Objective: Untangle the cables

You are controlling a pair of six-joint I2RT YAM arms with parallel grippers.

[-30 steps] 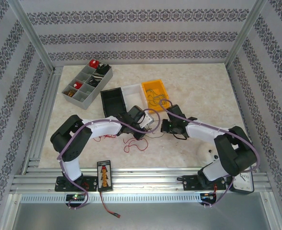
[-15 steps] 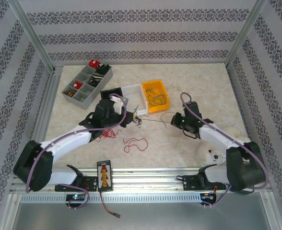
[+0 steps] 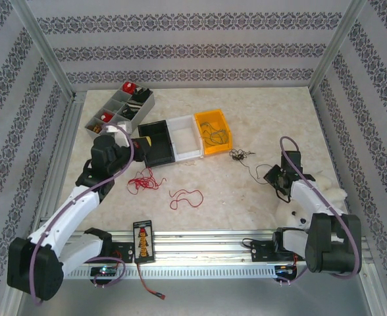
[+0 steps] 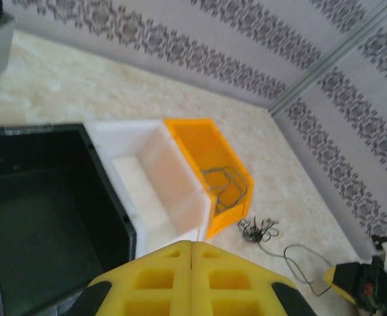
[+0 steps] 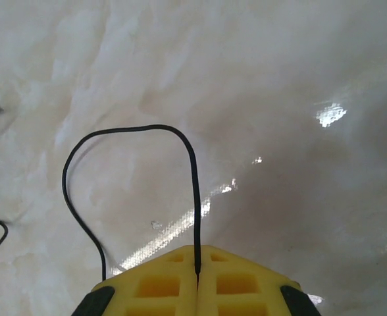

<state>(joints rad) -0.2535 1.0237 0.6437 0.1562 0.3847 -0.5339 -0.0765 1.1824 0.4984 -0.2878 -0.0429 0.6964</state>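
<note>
- My right gripper [image 5: 197,253] is clenched on a single black wire [image 5: 195,197]. The wire leaves the pads, arches over the tabletop and curls back towards me.
- From above, that strand trails slack from near the right edge to a small black knot [image 3: 239,155] of cables, which lies just beside the orange bin [image 3: 210,116]. I judge I am holding the free end so that I can draw it out of the knot.
- My left gripper [image 4: 192,245] has its pads pressed together, and I can see nothing between them. It hangs by the black bin [image 3: 157,145], aimed across the bins at the knot.
- A red tangle [image 3: 141,181] and a red loop [image 3: 185,195] lie apart from each other towards the near edge. More coiled wires [image 3: 214,137] sit inside the orange bin.
- The black knot looks not yet undone. With nothing pinning it, I think pulling would only drag it along.
</note>
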